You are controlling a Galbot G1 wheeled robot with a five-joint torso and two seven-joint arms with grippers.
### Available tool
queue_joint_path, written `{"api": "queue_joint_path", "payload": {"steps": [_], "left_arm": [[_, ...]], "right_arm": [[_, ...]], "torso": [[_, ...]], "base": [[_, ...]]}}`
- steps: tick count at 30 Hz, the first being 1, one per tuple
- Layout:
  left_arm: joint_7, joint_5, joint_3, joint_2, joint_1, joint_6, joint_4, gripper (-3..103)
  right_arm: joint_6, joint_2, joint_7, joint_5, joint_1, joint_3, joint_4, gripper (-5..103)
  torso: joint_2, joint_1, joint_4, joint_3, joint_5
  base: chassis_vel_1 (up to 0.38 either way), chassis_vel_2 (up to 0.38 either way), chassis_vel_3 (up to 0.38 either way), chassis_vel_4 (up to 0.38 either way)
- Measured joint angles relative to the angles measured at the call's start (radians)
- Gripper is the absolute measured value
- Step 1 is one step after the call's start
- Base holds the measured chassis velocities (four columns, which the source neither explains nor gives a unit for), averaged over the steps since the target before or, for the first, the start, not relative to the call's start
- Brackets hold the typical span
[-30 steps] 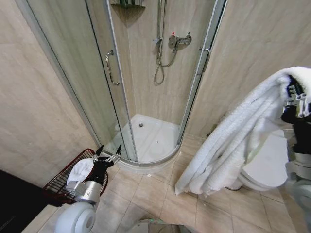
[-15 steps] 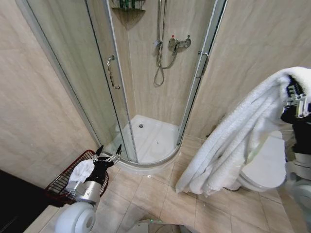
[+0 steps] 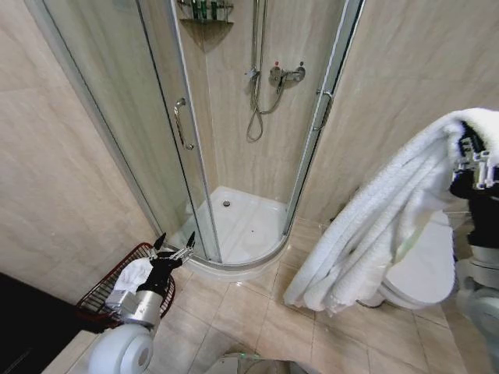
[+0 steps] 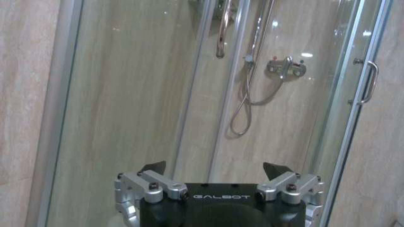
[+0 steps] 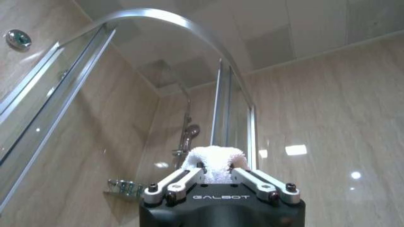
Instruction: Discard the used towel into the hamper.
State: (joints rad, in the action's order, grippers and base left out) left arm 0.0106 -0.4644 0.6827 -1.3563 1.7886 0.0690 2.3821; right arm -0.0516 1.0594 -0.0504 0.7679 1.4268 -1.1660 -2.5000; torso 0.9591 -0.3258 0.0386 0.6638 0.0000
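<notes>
Half of hamper [image 3: 100, 294] hidden behind left arm, left of shower stall [image 3: 242, 226]; white cloth inside. Left gripper [image 3: 173, 246] above hamper rim, fingers spread wide, empty. Right gripper [image 5: 218, 172] right of stall, clamped on towel [image 3: 374, 226]; towel drapes toward floor.

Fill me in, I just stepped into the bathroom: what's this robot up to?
The right gripper is shut on a big white towel, held up beside the toilet so it drapes toward the floor. The hamper sits low at the robot's left by the shower, with something white inside. The left gripper hangs open above it, holding nothing.
</notes>
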Motion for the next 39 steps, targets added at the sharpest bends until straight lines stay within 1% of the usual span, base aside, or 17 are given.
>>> {"api": "queue_joint_path", "payload": {"steps": [5, 8, 9, 16, 18, 20, 23, 25, 26, 29, 31, 33, 34, 37, 39], "left_arm": [[0.0, 0.0, 0.0, 0.0, 0.0, 0.0, 0.0, 100], [0.0, 0.0, 0.0, 0.0, 0.0, 0.0, 0.0, 100], [0.0, 0.0, 0.0, 0.0, 0.0, 0.0, 0.0, 100], [0.0, 0.0, 0.0, 0.0, 0.0, 0.0, 0.0, 100], [0.0, 0.0, 0.0, 0.0, 0.0, 0.0, 0.0, 100], [0.0, 0.0, 0.0, 0.0, 0.0, 0.0, 0.0, 100], [0.0, 0.0, 0.0, 0.0, 0.0, 0.0, 0.0, 100], [0.0, 0.0, 0.0, 0.0, 0.0, 0.0, 0.0, 100], [0.0, 0.0, 0.0, 0.0, 0.0, 0.0, 0.0, 100], [0.0, 0.0, 0.0, 0.0, 0.0, 0.0, 0.0, 100], [0.0, 0.0, 0.0, 0.0, 0.0, 0.0, 0.0, 100], [0.0, 0.0, 0.0, 0.0, 0.0, 0.0, 0.0, 100], [0.0, 0.0, 0.0, 0.0, 0.0, 0.0, 0.0, 100], [0.0, 0.0, 0.0, 0.0, 0.0, 0.0, 0.0, 100], [0.0, 0.0, 0.0, 0.0, 0.0, 0.0, 0.0, 100]], "right_arm": [[0.0, 0.001, 0.0, 0.002, 0.0, 0.002, 0.0, 7], [0.0, 0.001, 0.0, 0.005, 0.001, 0.003, 0.0, 7], [0.0, 0.001, 0.0, 0.005, 0.001, 0.003, 0.0, 7], [0.0, 0.001, 0.0, 0.003, 0.005, 0.004, 0.0, 7], [-0.001, 0.001, 0.0, 0.0, 0.005, 0.007, 0.0, 7], [-0.004, 0.002, 0.0, -0.008, 0.008, 0.013, 0.0, 7], [-0.004, 0.002, 0.0, -0.009, 0.008, 0.013, 0.0, 7], [-0.004, 0.001, 0.0, -0.01, 0.009, 0.013, 0.0, 7], [-0.004, 0.001, 0.0, -0.01, 0.009, 0.013, 0.0, 7], [-0.004, 0.001, 0.0, -0.011, 0.012, 0.015, 0.0, 7], [-0.004, 0.001, 0.0, -0.011, 0.012, 0.015, 0.0, 7], [-0.004, -0.002, 0.0, -0.012, 0.012, 0.014, 0.0, 7], [-0.004, -0.002, 0.0, -0.012, 0.012, 0.014, 0.0, 7], [-0.004, -0.007, 0.001, -0.01, 0.013, 0.008, 0.0, 7], [-0.004, -0.007, 0.001, -0.01, 0.014, 0.007, 0.0, 7]], "torso": [[0.02, -0.008, 0.0, 0.012, 0.0], [0.039, -0.017, 0.0, 0.022, 0.0], [0.039, -0.017, 0.0, 0.022, 0.0], [0.076, -0.033, 0.0, 0.042, 0.0], [0.079, -0.035, 0.0, 0.044, 0.0], [0.097, -0.042, 0.0, 0.055, 0.0], [0.105, -0.046, 0.0, 0.059, 0.0], [0.12, -0.052, 0.0, 0.067, 0.0], [0.12, -0.052, 0.0, 0.067, 0.0], [0.14, -0.061, 0.0, 0.079, 0.0], [0.144, -0.063, 0.0, 0.081, 0.0], [0.159, -0.07, 0.0, 0.09, 0.0], [0.159, -0.07, 0.0, 0.09, 0.0], [0.181, -0.08, 0.0, 0.101, 0.0], [0.186, -0.082, 0.0, 0.104, -0.0001]], "base": [[0.0, 0.0, 0.0, 0.0], [0.0, 0.0, 0.0, 0.0], [0.0, 0.0, 0.0, 0.0], [0.0, 0.0, 0.0, 0.0], [0.0, 0.0, 0.0, 0.0], [0.0, 0.0, 0.0, 0.0], [0.0, 0.0, 0.0, 0.0], [0.0, 0.0, 0.0, 0.0], [0.0, 0.0, 0.0, 0.0], [0.0, 0.0, 0.0, 0.0], [0.0, 0.0, 0.0, 0.0], [0.0, 0.0, 0.0, 0.0], [0.0, 0.0, 0.0, 0.0], [0.0, 0.0, 0.0, 0.0], [0.0, 0.0, 0.0, 0.0]]}}
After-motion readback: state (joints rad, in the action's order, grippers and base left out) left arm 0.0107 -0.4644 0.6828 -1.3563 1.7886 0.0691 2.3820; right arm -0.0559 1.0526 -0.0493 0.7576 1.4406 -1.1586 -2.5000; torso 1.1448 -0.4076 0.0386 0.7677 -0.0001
